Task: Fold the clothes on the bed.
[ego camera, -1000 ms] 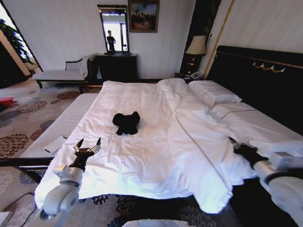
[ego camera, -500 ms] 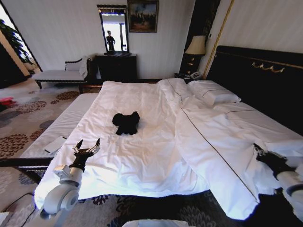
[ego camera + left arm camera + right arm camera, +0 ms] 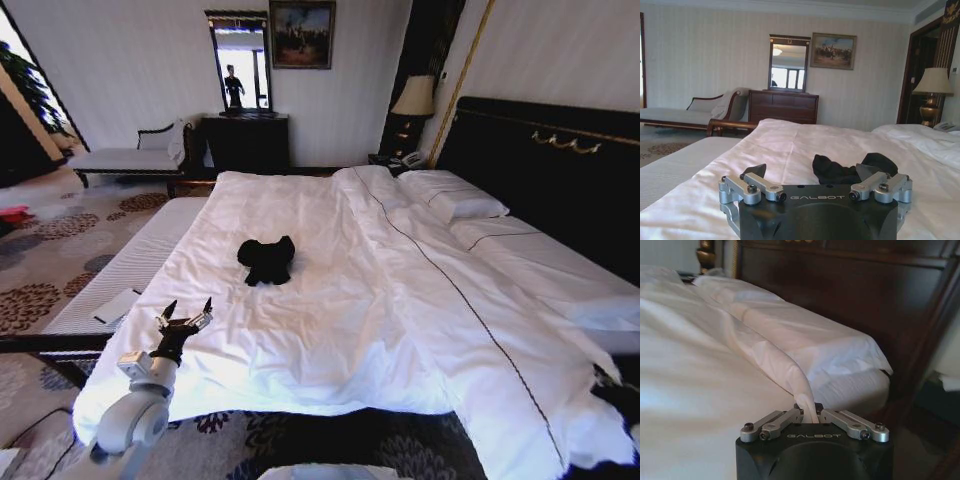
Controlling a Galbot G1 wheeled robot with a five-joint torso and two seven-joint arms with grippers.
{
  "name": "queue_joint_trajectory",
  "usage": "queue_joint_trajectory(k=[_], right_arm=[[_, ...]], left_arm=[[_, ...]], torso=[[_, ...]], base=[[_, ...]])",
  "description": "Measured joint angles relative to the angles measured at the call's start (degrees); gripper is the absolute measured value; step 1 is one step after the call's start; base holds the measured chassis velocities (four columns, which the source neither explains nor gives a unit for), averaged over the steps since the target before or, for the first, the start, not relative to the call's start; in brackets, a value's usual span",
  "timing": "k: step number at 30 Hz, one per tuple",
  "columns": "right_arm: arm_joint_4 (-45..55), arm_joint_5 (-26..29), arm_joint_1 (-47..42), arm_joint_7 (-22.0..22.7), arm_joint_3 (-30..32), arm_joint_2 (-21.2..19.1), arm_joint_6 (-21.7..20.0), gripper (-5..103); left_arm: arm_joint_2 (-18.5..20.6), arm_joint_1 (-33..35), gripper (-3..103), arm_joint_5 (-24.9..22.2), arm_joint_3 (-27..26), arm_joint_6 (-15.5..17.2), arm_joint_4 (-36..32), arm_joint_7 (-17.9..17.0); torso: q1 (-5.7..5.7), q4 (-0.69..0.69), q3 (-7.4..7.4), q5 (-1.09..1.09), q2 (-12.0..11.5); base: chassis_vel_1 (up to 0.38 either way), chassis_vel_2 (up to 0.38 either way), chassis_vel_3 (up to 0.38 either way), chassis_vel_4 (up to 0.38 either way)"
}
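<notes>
The clothes [image 3: 267, 259] are a small crumpled black heap lying near the middle of the bed's white duvet [image 3: 330, 330]. In the left wrist view the clothes [image 3: 840, 170] sit just beyond my open left gripper [image 3: 811, 174]. That left gripper [image 3: 186, 318] hovers over the bed's near left edge with nothing between its fingers. My right gripper [image 3: 809, 412] is shut on a pinched fold of the white duvet [image 3: 790, 370] at the bed's right side near the dark headboard [image 3: 850, 295]. In the head view the right gripper [image 3: 620, 392] is a dark shape at the lower right edge.
Two white pillows [image 3: 450, 195] lie against the tall dark headboard [image 3: 540, 170]. A striped surface [image 3: 120, 270] with a card adjoins the bed's left side. A chaise bench [image 3: 130, 158], dark dresser [image 3: 245, 140] and lamp [image 3: 415, 97] stand by the far wall. Patterned carpet [image 3: 40, 250] surrounds the bed.
My right arm has drawn the duvet's folded-over edge down and to the right, spreading it flat across the bed, and has dropped toward the lower right corner. The left gripper has barely moved.
</notes>
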Motion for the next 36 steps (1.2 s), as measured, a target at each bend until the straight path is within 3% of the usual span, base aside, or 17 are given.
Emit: queue_joint_trajectory(k=[11,18,30,32,33,34,36], right_arm=[[-9.6,-4.5,2.4,0.0,-2.8,3.6,3.4,1],[-14.7,-8.5,5.2,0.4,-7.6,7.3,5.8,1],[-22.4,-9.9,12.0,1.6,-14.3,8.5,9.7,-2],[-23.2,-9.6,12.7,1.6,-14.7,8.7,11.1,9],[-23.4,-9.4,13.0,1.6,-14.7,8.6,12.1,14],[-23.4,-9.4,13.0,1.6,-14.7,8.6,12.1,14],[-23.5,-8.8,13.1,1.6,-14.5,8.3,14.0,25]], left_arm=[[-0.1,0.4,100,0.6,0.3,0.1,0.1,-0.2],[-0.3,0.4,100,1.2,0.9,0.1,0.4,-0.4],[-0.3,1.7,100,2.0,0.5,0.6,-0.6,-0.9],[-0.4,2.1,100,2.5,0.4,0.6,-0.8,-0.9],[-0.5,2.3,100,2.7,0.4,0.6,-1.0,-0.9],[-0.5,2.3,100,2.7,0.4,0.6,-1.0,-0.9],[-0.5,2.6,100,2.9,0.5,0.6,-1.3,-0.9]], torso=[[0.01,0.05,0.0,-0.01,0.0],[0.01,-0.02,-0.01,-0.04,0.0],[-0.01,-0.11,0.0,-0.05,0.0],[-0.01,-0.26,0.01,0.06,0.0],[-0.02,-0.19,0.0,0.01,0.0],[-0.02,-0.19,0.0,0.01,0.0],[-0.02,-0.18,0.01,0.01,0.0]], base=[[0.0,0.0,0.0,0.0],[0.0,0.0,0.0,0.0],[0.0,0.0,0.0,0.0],[0.0,0.0,0.0,0.0],[-0.045,-0.038,-0.055,-0.04],[-0.045,-0.038,-0.055,-0.04],[-0.005,-0.024,-0.028,-0.02]])
